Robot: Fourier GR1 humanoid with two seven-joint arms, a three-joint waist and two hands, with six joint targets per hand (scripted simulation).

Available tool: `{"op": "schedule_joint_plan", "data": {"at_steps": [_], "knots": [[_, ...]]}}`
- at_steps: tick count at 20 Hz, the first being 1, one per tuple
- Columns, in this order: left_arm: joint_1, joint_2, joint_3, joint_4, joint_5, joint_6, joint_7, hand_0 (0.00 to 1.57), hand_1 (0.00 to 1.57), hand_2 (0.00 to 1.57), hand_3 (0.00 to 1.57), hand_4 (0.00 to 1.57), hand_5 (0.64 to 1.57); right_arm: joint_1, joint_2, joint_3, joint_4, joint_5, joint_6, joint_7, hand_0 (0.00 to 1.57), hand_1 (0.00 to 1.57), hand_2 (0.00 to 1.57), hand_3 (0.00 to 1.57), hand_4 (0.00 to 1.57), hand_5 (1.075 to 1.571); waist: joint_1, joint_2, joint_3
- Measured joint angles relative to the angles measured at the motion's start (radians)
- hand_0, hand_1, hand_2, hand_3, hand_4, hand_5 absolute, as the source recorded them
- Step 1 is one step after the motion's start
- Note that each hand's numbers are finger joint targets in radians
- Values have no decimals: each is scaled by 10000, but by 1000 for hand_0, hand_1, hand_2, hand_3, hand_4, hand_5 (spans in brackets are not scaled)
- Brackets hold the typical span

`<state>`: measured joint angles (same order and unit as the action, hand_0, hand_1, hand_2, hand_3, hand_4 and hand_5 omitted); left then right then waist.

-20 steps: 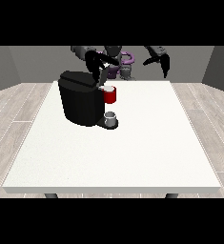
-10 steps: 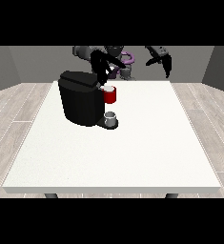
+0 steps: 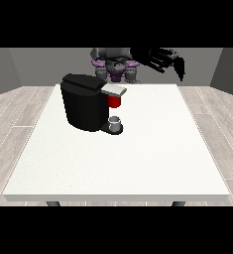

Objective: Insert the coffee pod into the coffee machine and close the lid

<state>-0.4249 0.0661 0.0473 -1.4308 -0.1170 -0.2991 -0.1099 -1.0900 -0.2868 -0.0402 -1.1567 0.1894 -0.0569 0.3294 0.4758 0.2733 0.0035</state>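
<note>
Both hands point(image 3: 160, 58) at the view's right, fingers spread, above the table point(image 3: 152, 149), coffee machine point(image 3: 86, 101) lid down.

A large white tabletop point(image 3: 138, 163) fills the middle of the front view, wider at six o'clock than at twelve. Two dark legs point(image 3: 52, 203) show under its near edge, at seven and five o'clock. Around it lies a floor point(image 3: 19, 119) of pale grey wood-look planks with lighter seams, seen at nine and at three o'clock. Plain grey walls point(image 3: 43, 64) close the room across twelve o'clock, with darker angled wall sections at ten and two o'clock. The light is even, leaving no visible shadows on the tabletop.
</note>
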Motion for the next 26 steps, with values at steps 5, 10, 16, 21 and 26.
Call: {"op": "schedule_joint_plan", "data": {"at_steps": [5,10,16,21,26], "knots": [[-181,-15,14,-158,103,-11,58,0,0,0,0,254,1571,-769,214,-30,719,102,-64,-566,0,0,0,0,0,1571,163,352,-30],[-318,201,151,-352,332,-253,29,0,0,0,0,312,1571,-1306,315,-349,1425,32,-259,-1153,0,0,0,0,133,1571,380,806,-37],[-284,295,276,-426,533,-348,218,0,0,0,0,349,1571,-1661,504,-508,2105,-114,-132,-1756,0,0,0,0,0,1571,185,846,-37],[207,368,424,-314,611,-359,131,0,0,0,0,248,1571,-1361,1133,-300,2173,-215,-53,-2414,0,0,0,0,172,1571,-292,340,-37],[829,343,635,12,639,-209,-72,0,0,0,0,266,1571,-417,2213,293,1851,-356,121,-3259,0,0,0,0,259,1571,-1154,-430,-38]]}}
